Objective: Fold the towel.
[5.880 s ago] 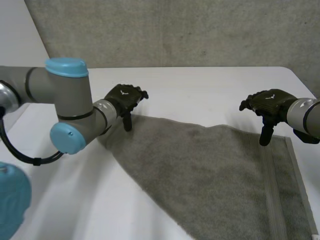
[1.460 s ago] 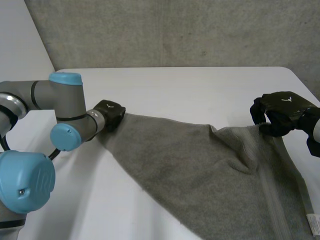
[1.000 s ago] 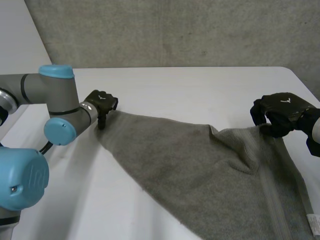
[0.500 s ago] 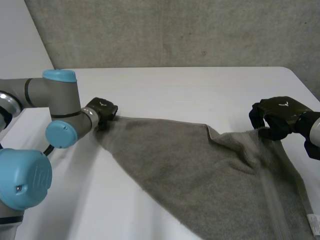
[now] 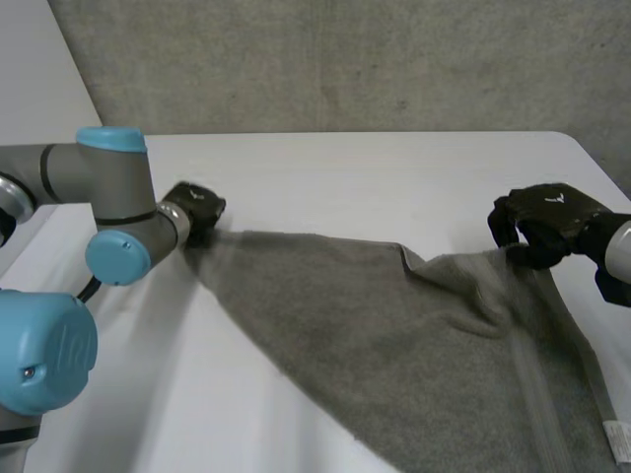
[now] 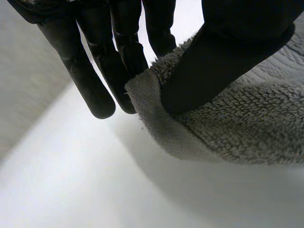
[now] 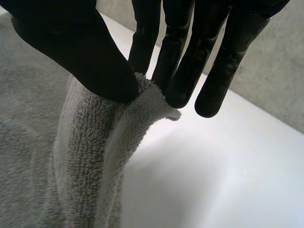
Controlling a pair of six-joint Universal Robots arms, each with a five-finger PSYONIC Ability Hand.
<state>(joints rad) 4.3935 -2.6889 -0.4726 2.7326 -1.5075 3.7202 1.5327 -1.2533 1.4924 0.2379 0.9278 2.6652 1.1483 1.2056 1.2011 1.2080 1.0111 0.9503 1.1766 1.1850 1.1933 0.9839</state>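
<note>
Since half a second ago the left hand [image 5: 197,209] has shifted slightly, pulling the grey towel's [image 5: 375,335] far edge straighter. Its thumb and fingers pinch the far left corner. The right hand [image 5: 540,225] pinches the far right corner, raised off the white table [image 5: 394,172].

White table [image 5: 394,177] is carrying one grey towel [image 5: 394,355], lying spread over its near-right area and running out past the near edge of the head view. Towel's far edge is sitting bunched in a raised fold toward the right. Its far-left corner is probably lifting just off the surface.
</note>
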